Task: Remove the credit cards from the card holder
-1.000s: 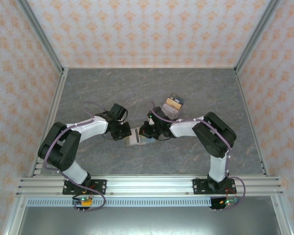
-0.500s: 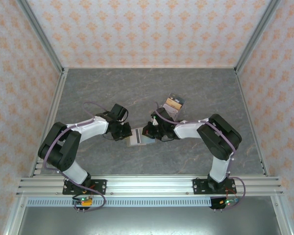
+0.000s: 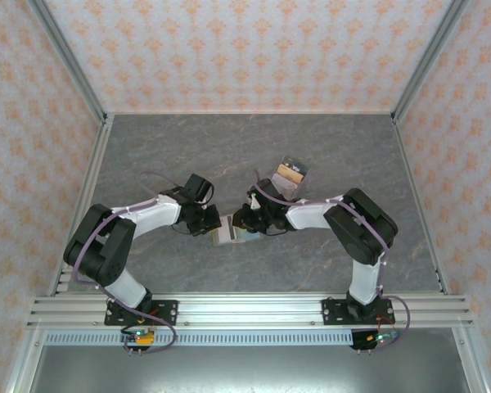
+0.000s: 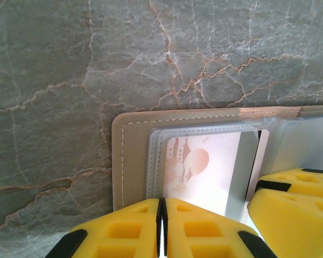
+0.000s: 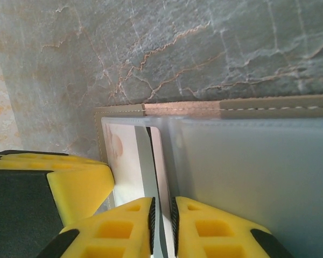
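The left gripper [image 4: 161,228] has its two yellow fingers close together, with a small gap. Its tips sit over the left part of the card holder [image 4: 130,161]. I think it is pressing the holder down so it cannot slide.

The card holder lies open and flat on the grey table [image 3: 147,147], between the two arms. In its left clear pocket sits a credit card [image 4: 202,166], pale with a pinkish picture. The card looks thin, light and stiff. It looks smooth too, so it could slip. I think the best place to take it is the side by the pocket's open end, near the fold.

The right gripper [image 5: 161,228] is there, its fingers just a thin crack apart. A thin grey edge [image 5: 145,161] runs into the crack. I cannot tell if the fingers pinch it.

Further right, well apart, lies a shiny clear piece [image 3: 290,175].
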Robot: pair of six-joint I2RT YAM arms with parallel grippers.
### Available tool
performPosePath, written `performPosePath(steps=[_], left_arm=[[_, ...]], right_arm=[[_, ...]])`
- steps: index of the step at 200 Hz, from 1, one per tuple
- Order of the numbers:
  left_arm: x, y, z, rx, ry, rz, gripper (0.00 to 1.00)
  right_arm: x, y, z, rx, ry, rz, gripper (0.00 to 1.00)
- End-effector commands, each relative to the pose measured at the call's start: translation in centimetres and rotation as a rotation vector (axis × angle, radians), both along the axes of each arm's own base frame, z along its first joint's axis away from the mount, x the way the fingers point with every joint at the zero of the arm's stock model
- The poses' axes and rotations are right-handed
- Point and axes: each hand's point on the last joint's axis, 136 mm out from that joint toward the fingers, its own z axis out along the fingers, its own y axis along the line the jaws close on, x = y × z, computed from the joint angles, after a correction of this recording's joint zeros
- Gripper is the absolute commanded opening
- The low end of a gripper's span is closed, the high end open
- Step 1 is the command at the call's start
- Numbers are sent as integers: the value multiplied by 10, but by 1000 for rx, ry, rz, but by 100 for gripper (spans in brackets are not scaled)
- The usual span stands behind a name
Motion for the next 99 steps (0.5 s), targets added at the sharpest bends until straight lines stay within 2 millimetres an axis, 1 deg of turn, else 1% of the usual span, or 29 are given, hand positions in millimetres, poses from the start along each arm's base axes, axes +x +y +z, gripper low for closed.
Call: performPosePath(steps=[1,39,73,99], left_arm=[[-15,10,-19,40,63,17,12],[-17,13,-24,37,70,28,12],[-19,9,-26,9,78,28,11],[-21,6,-28,-18,82,28,11]], right_arm=[[0,0,-6,-31,1,10,20],[0,3,-4,-9,-4,14,20],[2,17,13,120,-18,19,13],[4,21,24,187,-34,12,12]])
